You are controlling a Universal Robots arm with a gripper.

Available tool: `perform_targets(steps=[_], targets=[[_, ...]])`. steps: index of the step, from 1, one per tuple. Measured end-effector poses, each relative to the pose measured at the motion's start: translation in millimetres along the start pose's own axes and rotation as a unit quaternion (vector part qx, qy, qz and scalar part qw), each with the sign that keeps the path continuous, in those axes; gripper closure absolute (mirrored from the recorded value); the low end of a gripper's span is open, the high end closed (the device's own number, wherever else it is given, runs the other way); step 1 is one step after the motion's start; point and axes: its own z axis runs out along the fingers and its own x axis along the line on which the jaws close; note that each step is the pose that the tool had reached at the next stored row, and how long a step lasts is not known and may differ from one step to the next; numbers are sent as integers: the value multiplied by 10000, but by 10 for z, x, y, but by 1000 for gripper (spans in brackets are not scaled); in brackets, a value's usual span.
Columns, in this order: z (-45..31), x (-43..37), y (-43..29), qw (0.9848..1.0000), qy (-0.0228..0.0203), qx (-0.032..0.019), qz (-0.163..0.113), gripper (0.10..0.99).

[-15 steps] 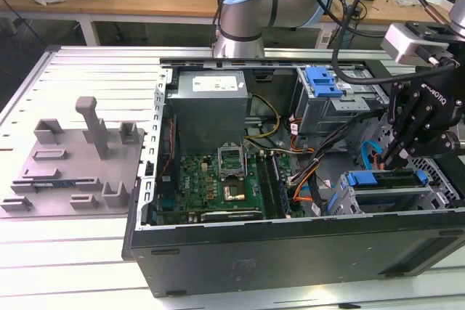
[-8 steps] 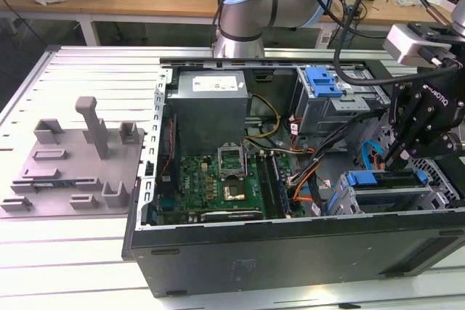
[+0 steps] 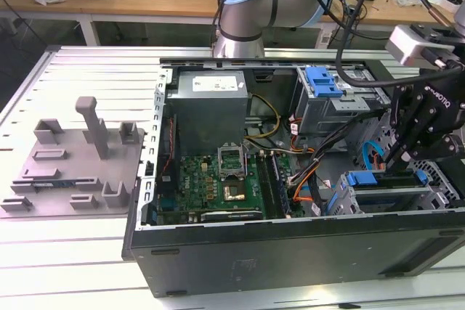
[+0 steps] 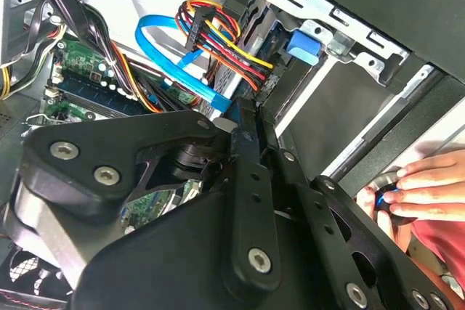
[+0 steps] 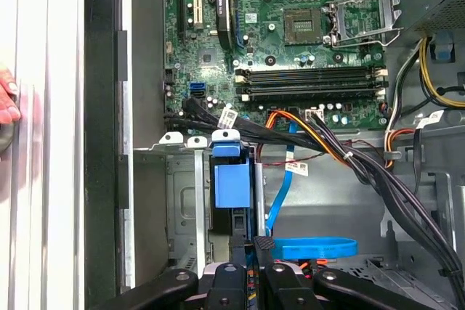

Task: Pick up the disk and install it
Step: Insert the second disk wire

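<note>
I stood by the slatted aluminium table (image 3: 73, 63) and looked at the big black open computer case (image 3: 290, 259) lying on its side on it. The silver and pale blue robot arm (image 3: 247, 5) rose from behind the case's far wall and reached over it. Outside the case, on the exterior view's left, lay a grey plastic fixture plate (image 3: 73, 165) with upright pegs. Inside the case a large grey metal box with a white sticker (image 3: 211, 107) sat against the far wall, and the green motherboard (image 5: 290, 34) lay on the case floor next to it.

The disk (image 5: 232, 183), seen edge-on with its blue plastic bracket, stood in the metal drive cage (image 5: 182, 201) at the case's front corner. The black gripper (image 5: 253, 245) hung right over that cage, its fingers (image 5: 265, 246) pressed close together at the disk's end. Whether they pinched its edge, I could not tell. A flat blue ribbon cable (image 5: 316, 247) curled inside the case beside the gripper. A person's hand (image 4: 421, 186) rested on the table just outside the case wall.
</note>
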Motion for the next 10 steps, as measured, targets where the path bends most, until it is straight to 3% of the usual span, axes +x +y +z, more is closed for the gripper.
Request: perform_targets(steps=[10], targets=[[22,-2,-22,10000,1,-24,-2,925]])
